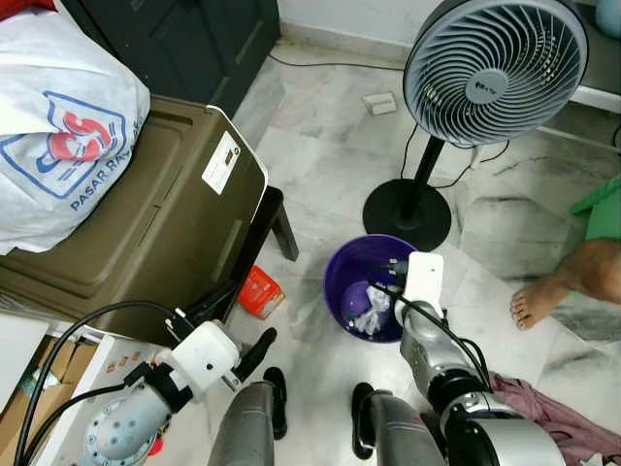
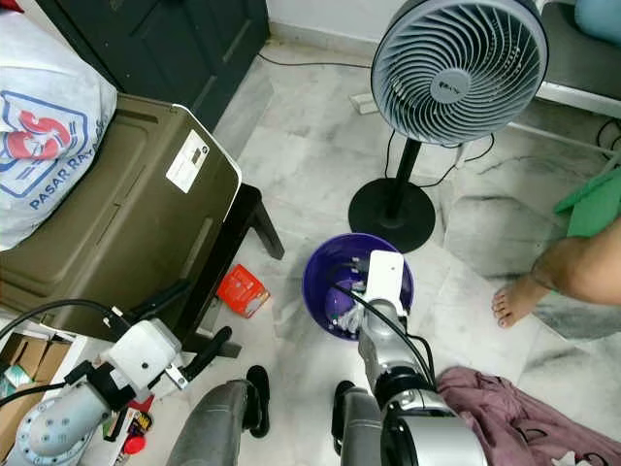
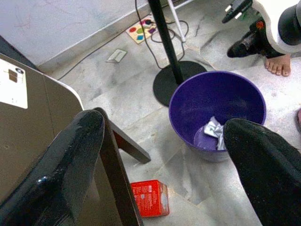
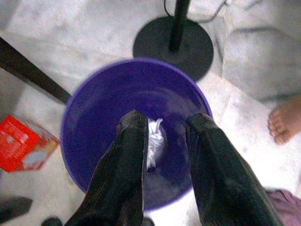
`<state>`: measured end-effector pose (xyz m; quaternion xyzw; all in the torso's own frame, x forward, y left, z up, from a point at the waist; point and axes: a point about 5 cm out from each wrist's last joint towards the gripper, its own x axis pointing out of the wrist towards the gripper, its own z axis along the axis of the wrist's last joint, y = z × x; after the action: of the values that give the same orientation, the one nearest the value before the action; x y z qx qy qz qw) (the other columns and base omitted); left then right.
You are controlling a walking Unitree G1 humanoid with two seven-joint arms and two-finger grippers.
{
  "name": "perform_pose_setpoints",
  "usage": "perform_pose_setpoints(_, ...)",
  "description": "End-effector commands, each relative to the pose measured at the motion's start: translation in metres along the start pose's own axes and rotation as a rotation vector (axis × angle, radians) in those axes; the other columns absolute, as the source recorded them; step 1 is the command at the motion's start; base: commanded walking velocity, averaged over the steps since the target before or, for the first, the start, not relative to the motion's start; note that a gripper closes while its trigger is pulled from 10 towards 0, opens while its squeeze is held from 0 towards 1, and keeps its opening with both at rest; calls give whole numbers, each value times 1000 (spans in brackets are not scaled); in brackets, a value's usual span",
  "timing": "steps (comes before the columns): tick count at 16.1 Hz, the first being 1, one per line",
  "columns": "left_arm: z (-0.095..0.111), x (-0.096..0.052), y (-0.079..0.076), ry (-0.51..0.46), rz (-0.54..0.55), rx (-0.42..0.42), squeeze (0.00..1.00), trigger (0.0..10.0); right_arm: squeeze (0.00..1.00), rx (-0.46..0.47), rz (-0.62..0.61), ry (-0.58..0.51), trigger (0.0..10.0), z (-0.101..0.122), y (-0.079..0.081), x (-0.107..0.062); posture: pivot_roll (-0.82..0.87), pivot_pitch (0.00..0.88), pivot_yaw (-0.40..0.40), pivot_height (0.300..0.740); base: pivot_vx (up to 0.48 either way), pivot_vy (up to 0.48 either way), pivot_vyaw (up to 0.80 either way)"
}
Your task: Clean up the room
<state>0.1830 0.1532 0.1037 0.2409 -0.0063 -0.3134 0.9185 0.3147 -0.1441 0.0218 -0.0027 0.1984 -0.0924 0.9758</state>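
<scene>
Purple bin (image 1: pixel 342 275): stands on the marble floor (image 1: pixel 320 165) at lower centre of the left eye view, just in front of the fan's round black base.
Contents: crumpled white wrapper or paper (image 4: pixel 154 139) lies on the bin's bottom; the blurred right wrist view leaves its exact kind unclear.
Right gripper (image 4: pixel 165 129): pokes down over the bin's mouth, its two black fingers parted with nothing between them, the white scrap below the gap.
Left gripper (image 3: pixel 164 136): at lower left of the left eye view, beside the olive storage box (image 1: pixel 155 223); fingers spread wide and empty.
Red carton (image 1: pixel 259 292): on the floor at centre left, between the bin and the dark leg under the box, apart from both.
Standing fan (image 1: pixel 493 68): upper right, upright, cable trailing on the floor.
Plastic shopping bag (image 1: pixel 58 126): upper left, resting on the box lid.
Pink cloth (image 2: pixel 505 408): heaped at lower right of the right eye view.
Person's bare foot (image 1: pixel 543 296): right edge, on the floor.
</scene>
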Motion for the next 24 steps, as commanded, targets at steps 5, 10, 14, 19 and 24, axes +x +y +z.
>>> perform_pose_setpoints(5, 6, 29, 11, -46, 98, -35, 0, 10000, 1000, -13, 280, -127, 10000, 16, 37, -21, 150, 249, 81, 740, 0, 0, 0)
perform_pose_setpoints(10, 16, 68, 20, -116, 206, -88, 0, 10000, 1000, -173, 418, -340, 10000, 25, 19, -72, 32, 156, 71, 740, 0, 0, 0)
perform_pose_setpoints(14, 11, 93, 38, -85, 369, -78, 0, 10000, 1000, -129, 233, -486, 10000, 63, -5, -61, -10, 52, 66, 740, 0, 0, 0)
perform_pose_setpoints(19, 7, 96, 65, -84, 533, -246, 0, 10000, 1000, -65, 245, -529, 10000, 80, 1, -59, -10, 0, 46, 740, 0, 0, 0)
perform_pose_setpoints(24, 2, 88, 51, -119, 416, -245, 0, 10000, 1000, -34, 293, -468, 10000, 53, -9, -77, -22, 0, 38, 740, 0, 0, 0)
